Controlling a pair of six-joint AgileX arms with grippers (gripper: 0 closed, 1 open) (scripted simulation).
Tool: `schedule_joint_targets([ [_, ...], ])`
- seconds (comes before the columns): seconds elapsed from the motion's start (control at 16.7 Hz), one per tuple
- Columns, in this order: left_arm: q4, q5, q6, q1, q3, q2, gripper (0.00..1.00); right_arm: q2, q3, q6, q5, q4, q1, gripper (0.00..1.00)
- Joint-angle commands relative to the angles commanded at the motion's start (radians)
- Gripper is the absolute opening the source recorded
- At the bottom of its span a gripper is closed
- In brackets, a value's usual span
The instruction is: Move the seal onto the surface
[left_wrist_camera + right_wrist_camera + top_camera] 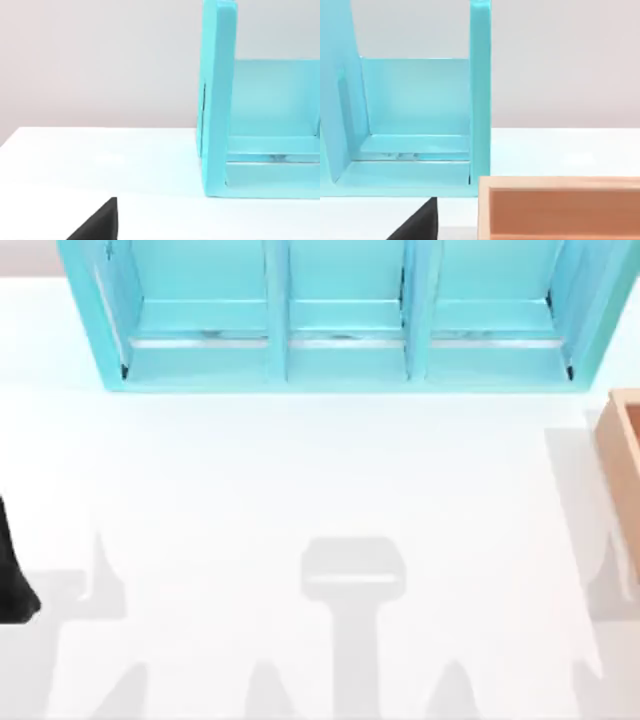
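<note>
A black corner of the left gripper (100,225) is poking into the left wrist view, and how far its jaws are spread I cannot tell. It is hanging over the surface (100,160), the plain white tabletop, which is stretching away ahead of it to a pale wall. Farther ahead of this gripper and off to one side, the turquoise shelf (217,100) is standing on the tabletop, showing its end wall and one open compartment. In the top view a dark part of the left arm (15,570) is sitting at the left edge, well short of the shelf (340,330).

A like black corner of the right gripper (420,225) is showing in the right wrist view; its spread cannot be told either. Just ahead of it the tan wooden box (560,182) is resting on the tabletop (560,150), its open top facing up, and beyond the gripper the shelf (480,90) is standing with its end wall near the box's corner.

From above, the shelf is lying along the far side with three compartments side by side, the box (625,440) is sitting at the right edge, and the tabletop (300,470) between them is carrying grey shadows (353,570).

Where the seal is sitting I cannot tell.
</note>
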Motion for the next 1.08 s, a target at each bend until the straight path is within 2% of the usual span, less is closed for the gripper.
schedule_joint_targets([
  [0.24,0.0,0.0,0.0,0.0,0.0,0.0,1.0,0.033,0.033,-0.01,0.001,-0.032,-0.01,1.0],
  [0.42,0.0,0.0,0.0,0.0,0.0,0.0,1.0,0.16,0.158,-0.045,0.001,-0.152,-0.045,1.0],
  [1.08,0.0,0.0,0.0,0.0,0.0,0.0,1.0,1.132,0.927,-0.243,-0.005,-0.933,-0.251,1.0],
])
